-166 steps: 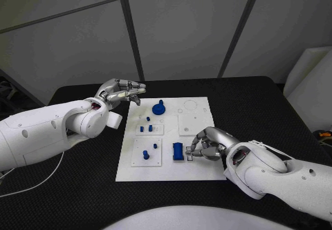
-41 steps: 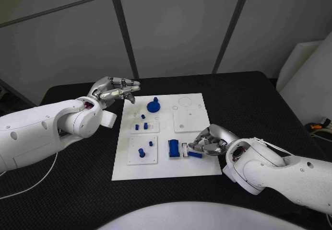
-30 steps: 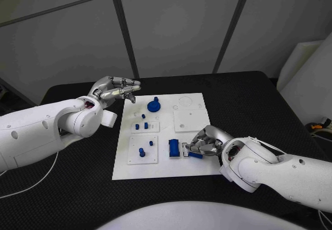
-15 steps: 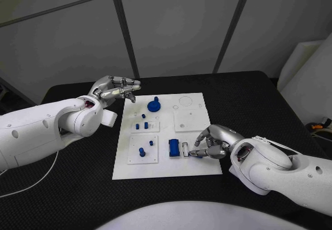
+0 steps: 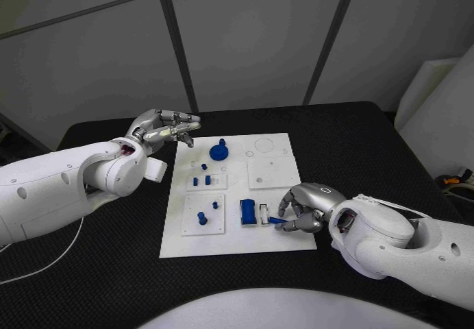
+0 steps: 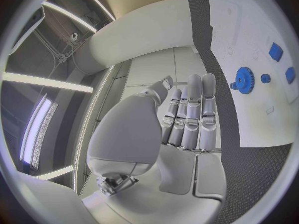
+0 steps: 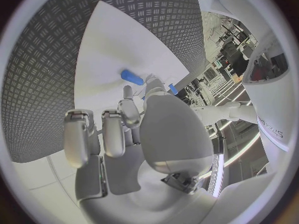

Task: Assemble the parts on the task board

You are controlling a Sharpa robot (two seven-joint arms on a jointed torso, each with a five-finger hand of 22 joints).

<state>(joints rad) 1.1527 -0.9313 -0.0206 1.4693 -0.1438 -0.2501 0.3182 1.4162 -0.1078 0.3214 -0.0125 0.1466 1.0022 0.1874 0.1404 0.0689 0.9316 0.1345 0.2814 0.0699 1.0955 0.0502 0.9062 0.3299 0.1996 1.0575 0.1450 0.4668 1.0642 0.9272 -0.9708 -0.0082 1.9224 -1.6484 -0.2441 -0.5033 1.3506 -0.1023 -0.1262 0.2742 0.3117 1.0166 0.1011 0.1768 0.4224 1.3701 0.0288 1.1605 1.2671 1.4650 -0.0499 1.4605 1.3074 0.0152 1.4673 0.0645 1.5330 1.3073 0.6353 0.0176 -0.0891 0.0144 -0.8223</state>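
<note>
- While the right hand point(image 5: 304, 208) hovers low over the near right part of the task board point(image 5: 281, 147), a small blue part point(image 5: 279, 220) lies on the board by its parted fingertips.
- Just beside those fingers, toward the board's middle, stands a blue block point(image 5: 246, 212) with a small white piece point(image 5: 263, 212) close beside it.
- Off the board's far left corner, the left hand point(image 5: 163, 127) is raised, fingers together and loosely curled, grasping nothing.
- Near that hand sits a blue gear point(image 5: 219, 151).
</note>
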